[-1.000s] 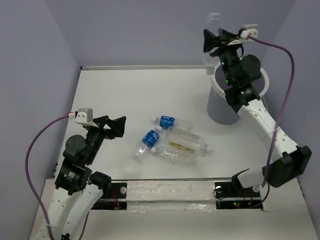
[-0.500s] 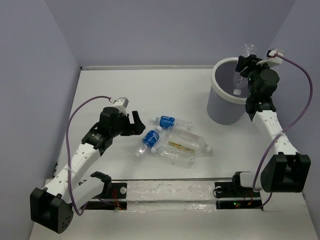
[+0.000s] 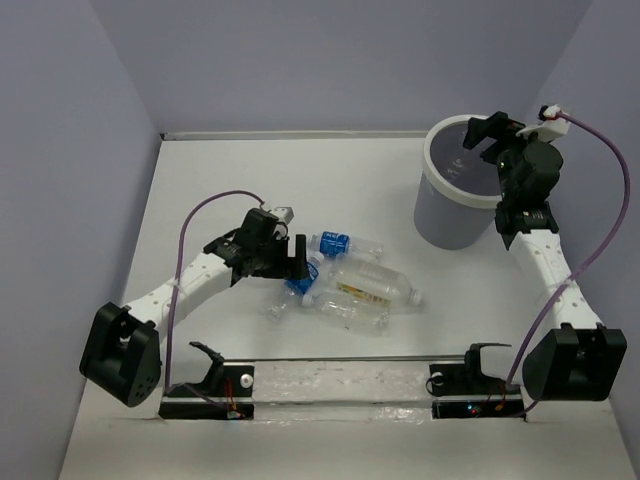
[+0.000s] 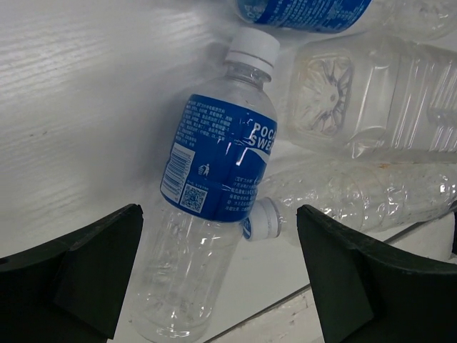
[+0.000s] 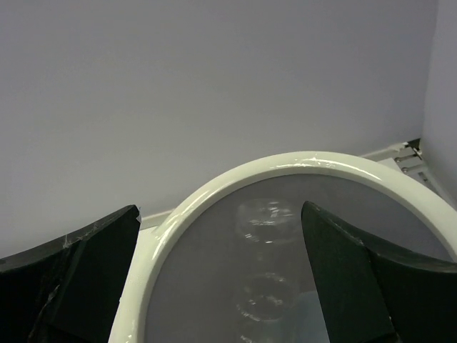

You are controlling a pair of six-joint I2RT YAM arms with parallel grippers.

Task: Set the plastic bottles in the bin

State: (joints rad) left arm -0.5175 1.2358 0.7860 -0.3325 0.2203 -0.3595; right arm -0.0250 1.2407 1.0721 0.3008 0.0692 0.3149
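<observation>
1 clear bottle in the bin, 4 bottles lying on the bench
the grey bin [image 3: 452,212] with its white rim holds 1 clear bottle [image 5: 265,221]. the right hand [image 3: 488,133] hangs over the rim, fingers apart and empty. on the bench [image 3: 230,180] the left arm reaches low, and the left hand [image 4: 220,243] is spread wide to either side of the blue-labelled bottle [image 4: 218,171], not clamped on it. this bottle lies on its side, touching the larger bottle [image 4: 371,93] and a label-less bottle [image 4: 357,196], with a second blue-labelled bottle [image 3: 340,242] near.

Four bottles [image 3: 372,286] are clustered at the middle of the table [image 3: 230,180]. The bin [image 3: 440,225] is set far right, with one bottle [image 5: 265,221] contained inside.
</observation>
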